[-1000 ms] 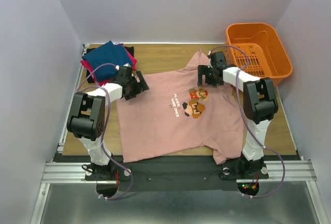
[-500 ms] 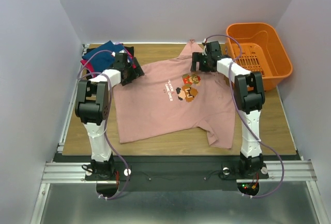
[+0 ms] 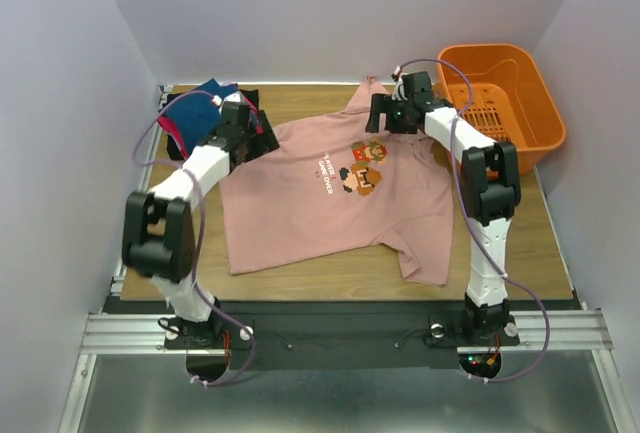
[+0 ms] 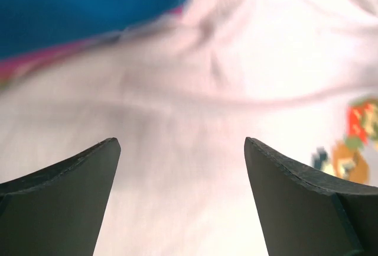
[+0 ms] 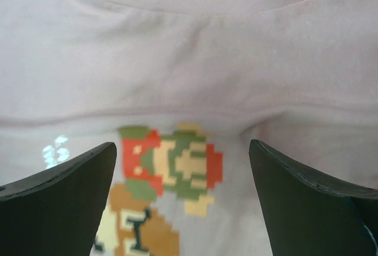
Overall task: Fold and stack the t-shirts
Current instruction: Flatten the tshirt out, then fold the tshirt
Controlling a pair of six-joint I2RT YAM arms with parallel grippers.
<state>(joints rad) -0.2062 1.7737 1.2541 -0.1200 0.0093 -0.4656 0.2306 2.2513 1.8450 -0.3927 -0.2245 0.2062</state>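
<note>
Over the far half of the wood table (image 3: 300, 101), L gripper (image 4: 180, 149) jaws wide apart, nothing between, above the soft, creased dusty-pink tee (image 3: 320, 213) lying spread out. R gripper (image 5: 180, 149) also splayed, empty, over its blocky pixel print (image 5: 171, 173). Folded navy tee (image 3: 198, 111) on magenta tee (image 4: 35, 70) at far left; slotted orange plastic basket (image 3: 520, 63) far right.

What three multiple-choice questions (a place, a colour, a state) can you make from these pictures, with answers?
1. Where is the orange basket? A) far left B) far right C) near edge
2. What colour is the top folded shirt at the far left? A) white B) green C) navy blue
3. How is the right gripper? A) open over the pink t-shirt B) shut on the basket C) shut on a sleeve
Answers: 1 B, seen top right from overhead; 2 C, navy cloth tops the pile; 3 A, its jaws stand apart.
</note>
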